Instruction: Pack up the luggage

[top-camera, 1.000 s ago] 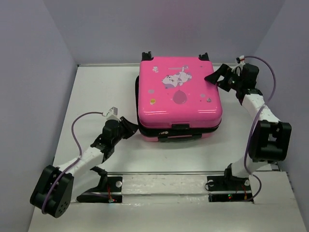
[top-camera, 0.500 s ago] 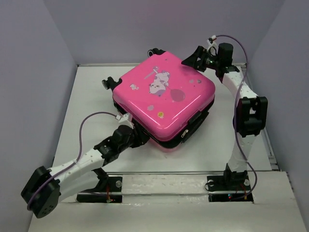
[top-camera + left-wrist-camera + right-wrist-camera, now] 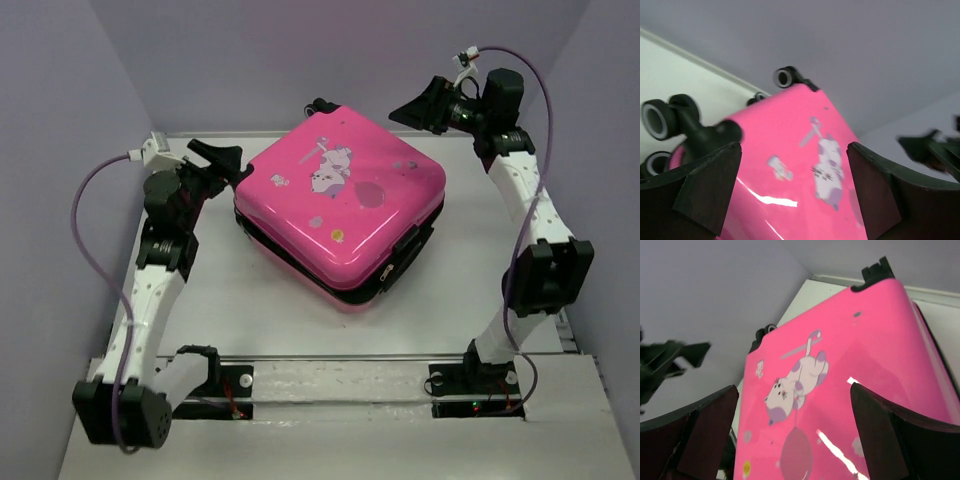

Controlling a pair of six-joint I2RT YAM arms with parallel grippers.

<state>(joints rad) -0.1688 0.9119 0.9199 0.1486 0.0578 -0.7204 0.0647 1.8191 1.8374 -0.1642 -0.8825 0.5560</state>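
Observation:
The luggage [image 3: 340, 205], a hot-pink hard-shell suitcase with a white cartoon animal and balloon print, lies shut and turned diagonally in the middle of the table. Its black zipper band and handle [image 3: 405, 250] face the near right, its small wheels [image 3: 322, 105] the far left. My left gripper [image 3: 222, 158] is raised off the suitcase's left corner, open and empty. In the left wrist view the pink lid [image 3: 800, 180] and wheels [image 3: 785, 77] fill the space between its fingers. My right gripper [image 3: 412, 108] hovers open above the far right corner, with the printed lid [image 3: 810, 405] below it.
Grey walls close in the white table [image 3: 200, 300] on the left, back and right. Both arm bases [image 3: 340, 385] sit on a rail at the near edge. A purple cable [image 3: 95, 220] loops out from the left arm toward the left wall.
The left gripper let go at the suitcase's near left edge, opened wide, and swung up to the far left corner. The right arm lifted slightly. Earlier the suitcase was turned from square to diagonal.

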